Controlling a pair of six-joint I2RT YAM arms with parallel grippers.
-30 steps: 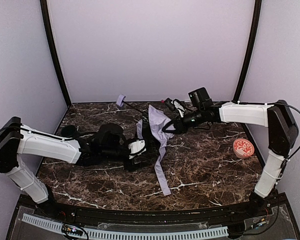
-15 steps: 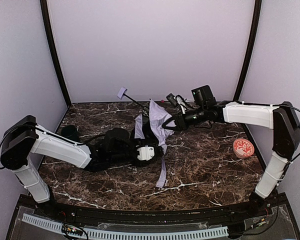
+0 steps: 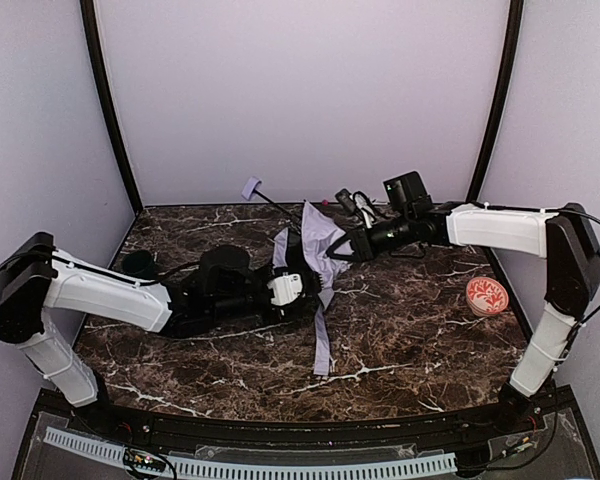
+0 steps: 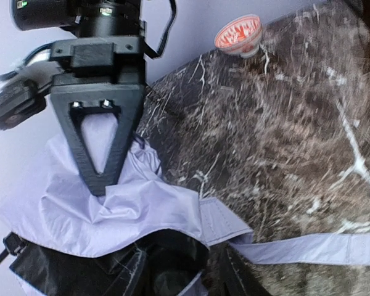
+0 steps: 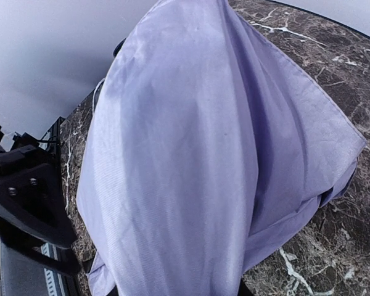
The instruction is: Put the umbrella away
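— Where does the top view look from?
— High behind the arm bases, which sit at 6 o'clock. It looks down and forward over the whole marble table (image 3: 410, 340), from far off.
— And the left wrist view?
— Low, close and tilted, facing the right gripper (image 4: 101, 184) at 10 o'clock, with the red-and-white disc (image 4: 237, 36) at 1 o'clock. The top view has that disc at 3 o'clock.
— The right wrist?
— Nearest of all: the umbrella (image 5: 185, 154) fabric fills it, and all three views share that fabric.

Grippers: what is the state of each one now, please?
Left gripper: at the umbrella; partly open.
Right gripper: closed on the umbrella.
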